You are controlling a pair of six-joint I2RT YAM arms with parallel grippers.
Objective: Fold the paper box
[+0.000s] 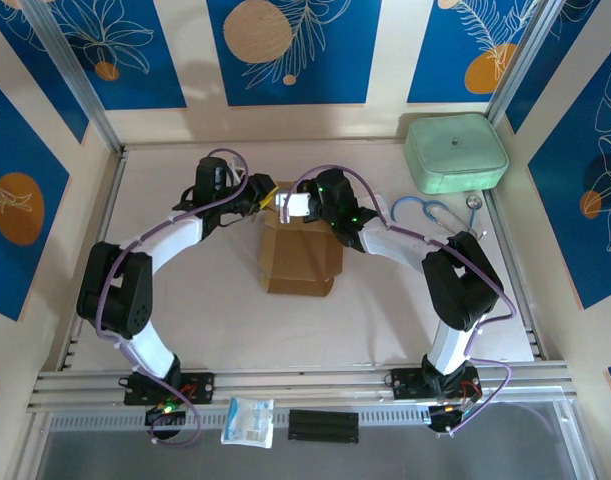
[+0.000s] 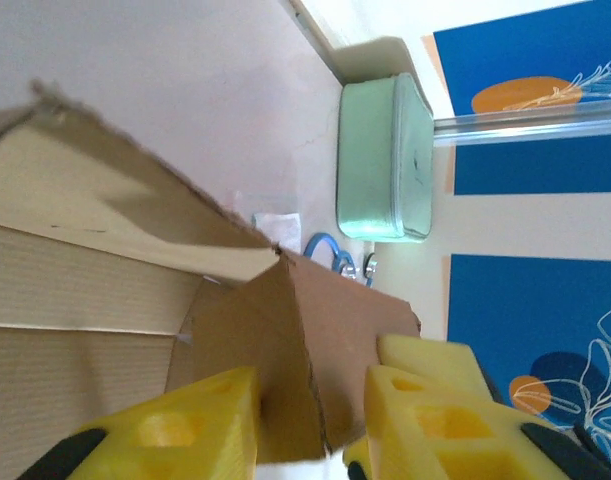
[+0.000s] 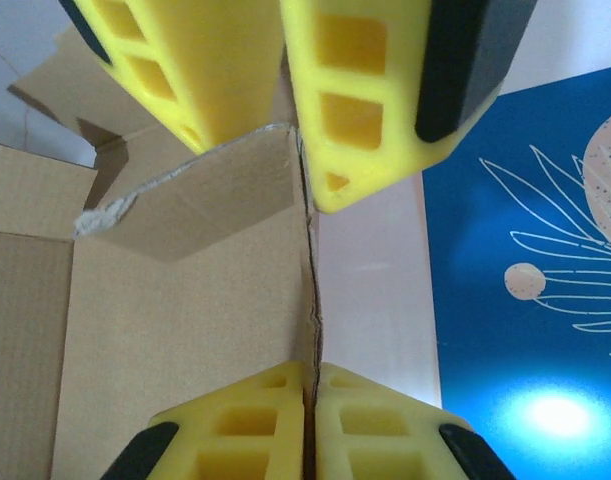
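The paper box (image 1: 300, 262) is plain brown cardboard with a fine ribbed grain. It sits part-folded at the middle of the pale, matte desk (image 1: 185, 320), with its walls raised and its far flaps loose and ragged at the edges. Both arms meet at its far side. The left claw (image 2: 310, 372) has blocky yellow fingers with square hollows, set narrow and closing around a bent corner flap. The right claw (image 3: 310, 368) is pressed flat together, pinching the thin edge of a wall panel in its seam. At the desk's far right corner lies a mint-green case (image 1: 455, 152), a smooth rounded square. Just beside it is a stethoscope (image 1: 430, 210) with blue tubing and shiny metal parts.
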